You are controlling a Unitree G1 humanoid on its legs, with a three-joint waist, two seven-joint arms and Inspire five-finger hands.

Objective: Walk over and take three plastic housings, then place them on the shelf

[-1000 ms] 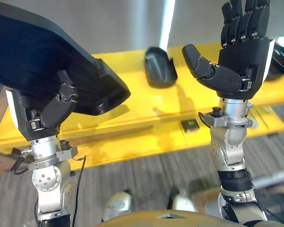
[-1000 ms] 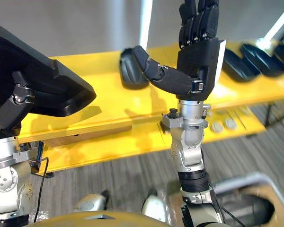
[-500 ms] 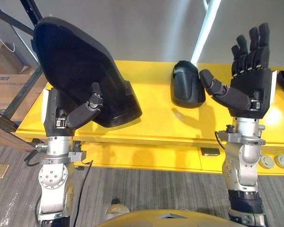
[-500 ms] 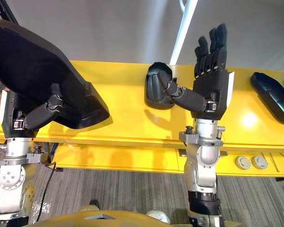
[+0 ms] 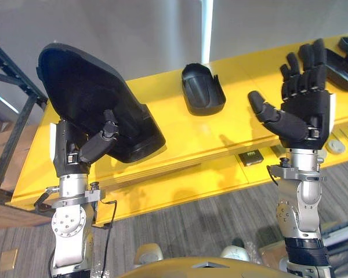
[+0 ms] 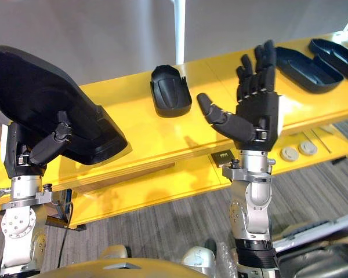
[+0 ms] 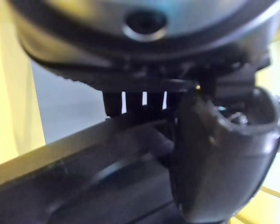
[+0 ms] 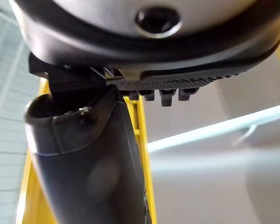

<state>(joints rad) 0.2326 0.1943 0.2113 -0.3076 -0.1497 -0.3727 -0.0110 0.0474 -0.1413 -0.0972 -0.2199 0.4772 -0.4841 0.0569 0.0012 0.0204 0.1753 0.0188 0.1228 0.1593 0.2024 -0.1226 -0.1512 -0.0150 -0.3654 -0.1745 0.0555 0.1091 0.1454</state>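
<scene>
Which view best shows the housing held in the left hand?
Left eye view: whole housing, left hand gripping its lower edge. The right eye view sets it at the frame's edge; the left wrist view, one close edge.

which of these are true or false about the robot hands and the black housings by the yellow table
1. The left robot hand grips a large black housing, held up off the table. True.
2. The right robot hand is curled round a housing. False: it is open and holds nothing, its fingers straight and pointing up.
3. A smaller black housing lies on the yellow table. True.
4. The smaller black housing sits in the right robot hand's palm. False: it lies on the table, apart from that hand.
5. At the table's right end lie further black housings. True.
</scene>
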